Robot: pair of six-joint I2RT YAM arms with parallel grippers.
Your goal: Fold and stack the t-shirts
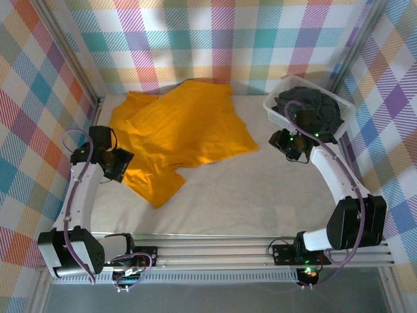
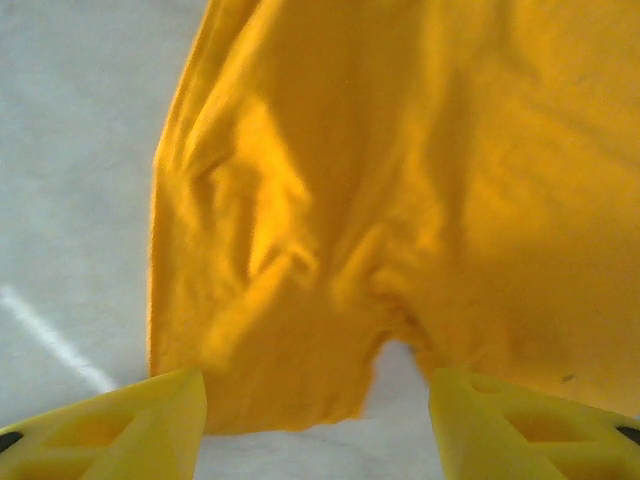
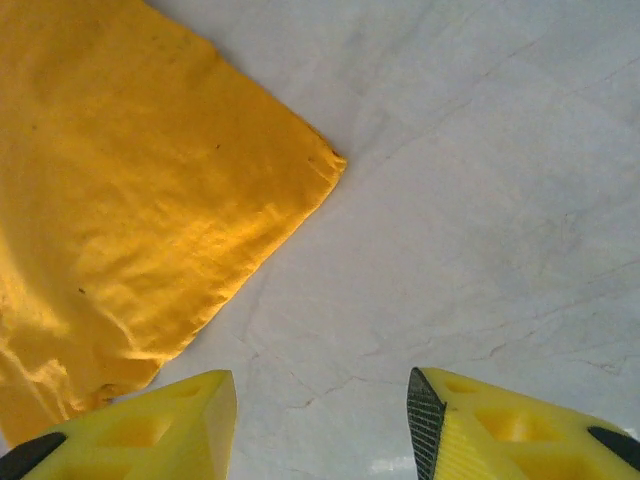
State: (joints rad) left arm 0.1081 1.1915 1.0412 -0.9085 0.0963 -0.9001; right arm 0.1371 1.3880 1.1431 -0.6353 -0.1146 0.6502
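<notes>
The orange-yellow t-shirt (image 1: 182,127) lies rumpled across the back left and middle of the table. The dark t-shirt (image 1: 313,107) is bunched inside the white basket (image 1: 270,108) at the back right. My left gripper (image 1: 122,163) hovers open at the orange shirt's left edge. In the left wrist view its jaws (image 2: 318,420) stand wide apart over a sleeve of the orange t-shirt (image 2: 400,180), holding nothing. My right gripper (image 1: 292,149) is beside the basket. In the right wrist view it (image 3: 322,420) is open over bare table, just right of a corner of the orange t-shirt (image 3: 130,180).
The pale table (image 1: 260,189) has free room in front of and to the right of the orange shirt. Plaid walls (image 1: 39,98) close in the left, back and right sides. A metal rail (image 1: 215,251) with both arm bases runs along the near edge.
</notes>
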